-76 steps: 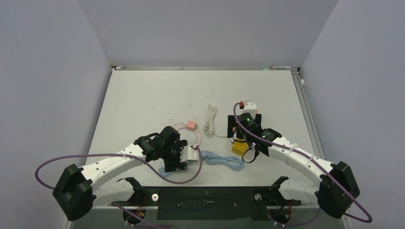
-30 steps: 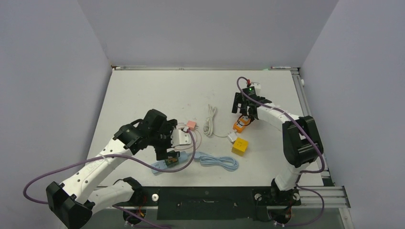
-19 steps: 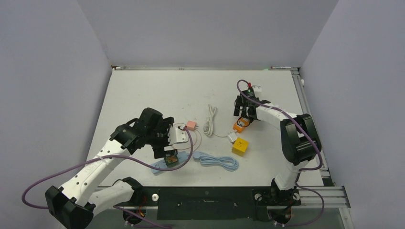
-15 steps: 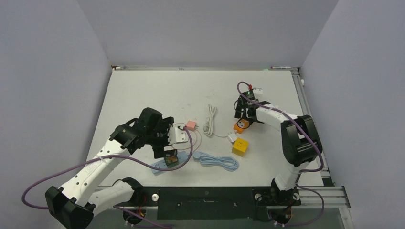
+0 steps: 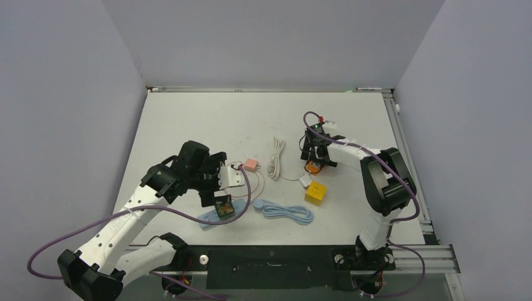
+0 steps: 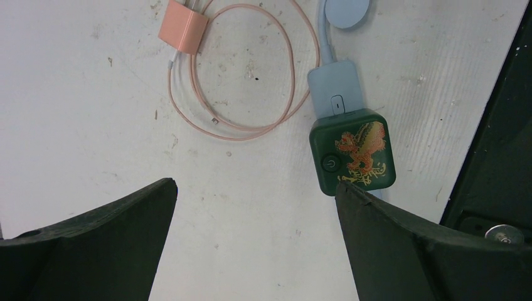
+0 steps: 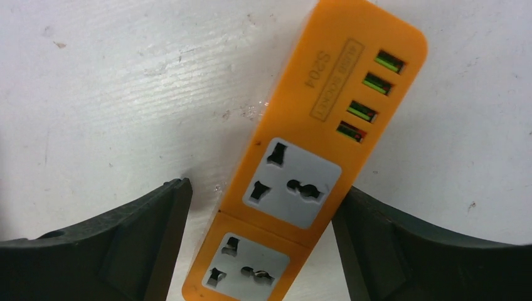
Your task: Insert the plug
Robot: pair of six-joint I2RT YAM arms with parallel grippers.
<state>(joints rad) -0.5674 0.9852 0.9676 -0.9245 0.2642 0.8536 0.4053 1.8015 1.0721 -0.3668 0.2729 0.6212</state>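
An orange power strip [image 5: 312,167] lies flat on the table, sockets up. In the right wrist view the power strip [image 7: 326,135] lies tilted between my jaws. My right gripper [image 5: 315,157] [image 7: 262,188] is open and straddles it, the right finger close to its edge. A white plug [image 5: 305,180] on a thin white cable [image 5: 275,158] lies just near of the strip, by a yellow cube [image 5: 315,192]. My left gripper [image 5: 212,195] [image 6: 254,184] is open and empty above bare table, next to a green dragon-print charger [image 6: 352,150].
A light blue cable [image 5: 285,211] runs from the light blue power strip under the green charger [image 5: 221,205] toward the table's middle. A pink adapter [image 5: 251,164] with a looped pink cable [image 6: 251,94] lies beyond the left gripper. A black rail [image 5: 270,258] borders the near edge.
My right gripper has come down and now sits over the orange power strip, which has shifted slightly left. My left arm has drawn back a little to the left.
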